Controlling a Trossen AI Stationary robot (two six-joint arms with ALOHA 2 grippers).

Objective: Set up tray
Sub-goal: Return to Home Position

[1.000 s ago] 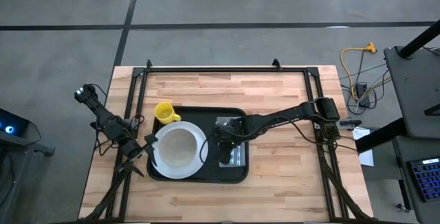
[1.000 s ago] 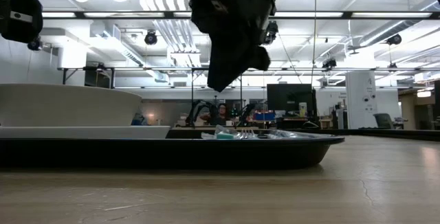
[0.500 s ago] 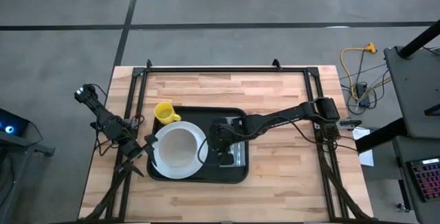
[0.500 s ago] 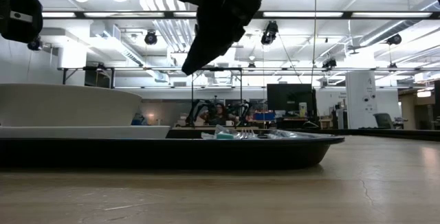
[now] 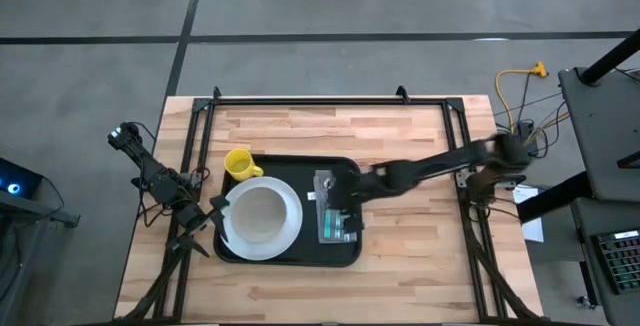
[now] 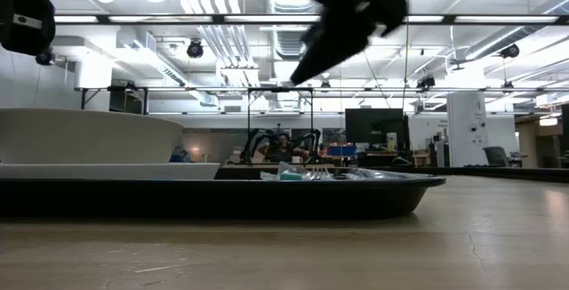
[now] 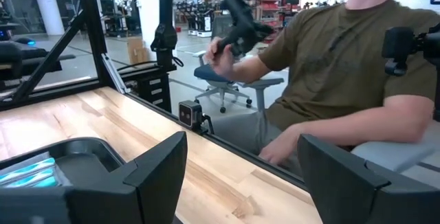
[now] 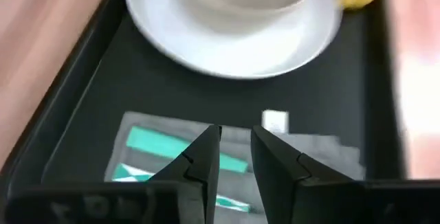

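Tray: we found the black tray (image 5: 290, 171) lying mid-table on the wooden table (image 5: 400, 256)
Right gripper: the right gripper (image 8: 236, 133) hung above the tray's right part, over the grey napkin (image 5: 345, 206), fingers a narrow slit apart and gripping nothing
Left gripper: the left gripper (image 7: 240, 139) waited at the tray's left edge, fingers spread wide, empty
On the tray: we saw a white plate (image 5: 297, 214) at left, a yellow cup (image 5: 238, 163) at a left corner, teal cutlery (image 5: 333, 228) on the napkin
Beyond the table: a person (image 7: 344, 59) in an olive shirt sat
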